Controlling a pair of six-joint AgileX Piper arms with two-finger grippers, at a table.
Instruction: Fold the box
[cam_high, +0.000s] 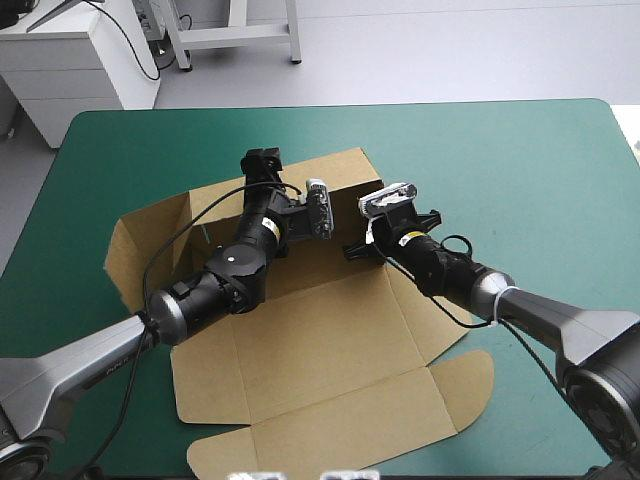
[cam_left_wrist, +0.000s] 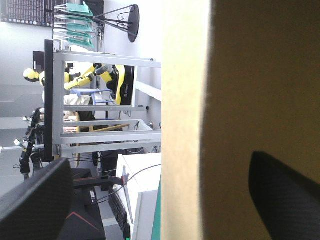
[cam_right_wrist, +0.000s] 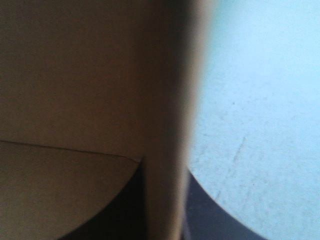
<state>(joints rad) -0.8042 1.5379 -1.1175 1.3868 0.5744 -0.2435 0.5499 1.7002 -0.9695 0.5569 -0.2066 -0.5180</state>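
Left fingers (cam_left_wrist: 35, 200) apart. I see a raised wall of box (cam_left_wrist: 260, 75) standing edge-on between them, one finger inside against board, other outside. Left gripper (cam_high: 262, 160) sits at top of far wall. Right fingers (cam_right_wrist: 220, 220) nearly together, clamped on upright board edge; view blurred. Brown board on one side of it, teal-green cover (cam_right_wrist: 260, 100) on other. Right gripper (cam_high: 355, 248) low by far wall's right end. Box mid-table (cam_high: 520, 160): far and left walls up, near panels flat.
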